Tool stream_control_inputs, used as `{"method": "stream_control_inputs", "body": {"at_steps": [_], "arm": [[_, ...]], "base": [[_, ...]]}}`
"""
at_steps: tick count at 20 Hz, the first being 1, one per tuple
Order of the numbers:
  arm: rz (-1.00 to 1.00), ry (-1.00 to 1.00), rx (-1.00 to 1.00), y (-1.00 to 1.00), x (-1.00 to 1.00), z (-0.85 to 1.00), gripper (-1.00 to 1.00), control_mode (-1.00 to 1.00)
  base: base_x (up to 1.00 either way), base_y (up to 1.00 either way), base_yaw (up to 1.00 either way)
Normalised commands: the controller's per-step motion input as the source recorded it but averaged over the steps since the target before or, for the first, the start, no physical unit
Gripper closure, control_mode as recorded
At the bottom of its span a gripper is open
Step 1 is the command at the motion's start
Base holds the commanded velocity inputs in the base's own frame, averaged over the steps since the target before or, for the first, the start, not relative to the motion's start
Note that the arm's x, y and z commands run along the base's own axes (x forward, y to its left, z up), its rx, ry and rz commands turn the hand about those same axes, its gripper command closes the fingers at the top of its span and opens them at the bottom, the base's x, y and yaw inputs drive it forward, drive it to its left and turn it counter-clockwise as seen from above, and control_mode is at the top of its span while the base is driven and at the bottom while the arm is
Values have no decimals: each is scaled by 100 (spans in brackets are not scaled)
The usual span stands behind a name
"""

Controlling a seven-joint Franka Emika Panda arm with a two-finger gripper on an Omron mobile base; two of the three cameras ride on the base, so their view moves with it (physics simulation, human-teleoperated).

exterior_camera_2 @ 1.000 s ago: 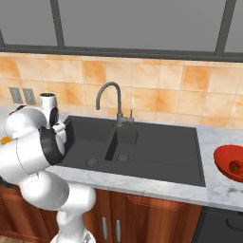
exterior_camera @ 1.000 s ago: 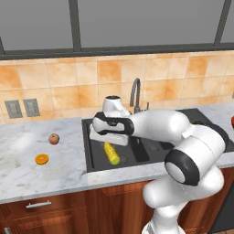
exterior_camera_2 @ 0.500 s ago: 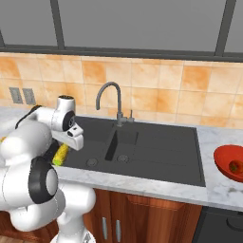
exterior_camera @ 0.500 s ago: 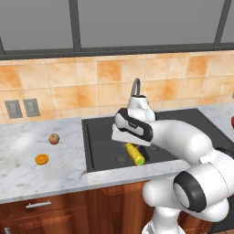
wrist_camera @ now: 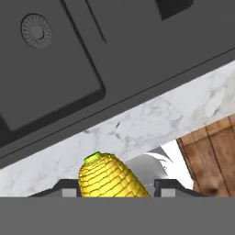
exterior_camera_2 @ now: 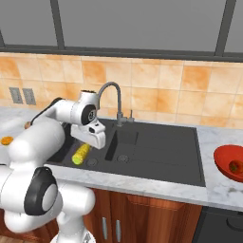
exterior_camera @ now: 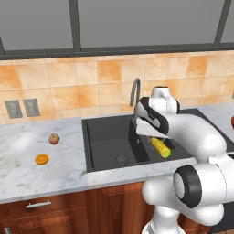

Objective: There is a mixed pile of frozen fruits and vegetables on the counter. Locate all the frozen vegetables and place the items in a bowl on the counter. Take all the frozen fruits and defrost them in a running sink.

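My gripper (exterior_camera: 156,140) is shut on the yellow corn cob (exterior_camera: 161,147), which hangs over the front right part of the black sink (exterior_camera: 112,146). In the right base view the corn cob (exterior_camera_2: 81,153) hangs under the gripper (exterior_camera_2: 88,142) above the sink's (exterior_camera_2: 161,142) left basin. The hand view has the corn cob (wrist_camera: 110,178), green end up, between the fingers (wrist_camera: 68,188), over the marble counter's (wrist_camera: 137,128) front edge. A reddish-tan apple-like fruit (exterior_camera: 54,138) and an orange half (exterior_camera: 41,159) lie on the counter left of the sink. A red bowl (exterior_camera_2: 223,159) on the right holds a dark red round item (exterior_camera_2: 234,166).
The gooseneck faucet (exterior_camera: 134,91) stands behind the sink, close to the arm's wrist. A tiled wall with outlets (exterior_camera: 22,108) runs along the back. Wooden cabinets (wrist_camera: 211,151) lie under the counter. The faucet (exterior_camera_2: 111,90) curves over the basin divider.
The arm has swung to the right across the sink with the corn cob in its grip, from the left basin side toward the right. The fruits on the counter have stayed put.
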Motion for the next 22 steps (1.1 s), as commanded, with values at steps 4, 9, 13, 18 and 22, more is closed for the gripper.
{"method": "stream_control_inputs", "body": {"at_steps": [4,9,13,18,22], "arm": [[-5,-1,-12,-82,2,4,100,-100],[0,-2,-4,-95,13,-6,100,-100],[0,0,-1,-100,9,6,100,-100],[0,0,3,-98,25,6,100,-100],[0,1,7,-100,29,4,100,-100]], "base": [[0,0,0],[0,0,0],[0,0,0],[0,0,0],[0,0,0]]}}
